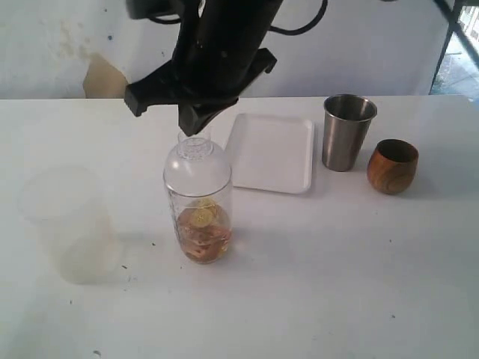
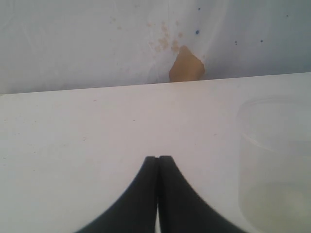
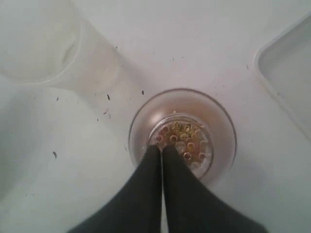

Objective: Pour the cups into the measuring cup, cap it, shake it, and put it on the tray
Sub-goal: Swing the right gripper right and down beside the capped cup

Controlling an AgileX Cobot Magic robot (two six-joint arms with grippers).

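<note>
At the left a frosted cup (image 1: 63,217) is seen on the tabletop (image 1: 337,262), with the left tool (image 2: 158,158) pressed together near it, nothing held. At the centre the measuring cup (image 1: 200,221) is stood upright with the cap (image 1: 197,166) fitted. The right tool (image 3: 162,147) is pressed together just above the cap's neck. Farther right the tray (image 1: 271,153), steel tumbler (image 1: 346,133) and wooden cup (image 1: 392,166) are lined up.

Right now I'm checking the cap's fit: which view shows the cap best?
The exterior view: the cap shows side-on, sitting on the measuring cup. The right wrist view sees it only from above, partly behind the right gripper; the left wrist view misses it.
</note>
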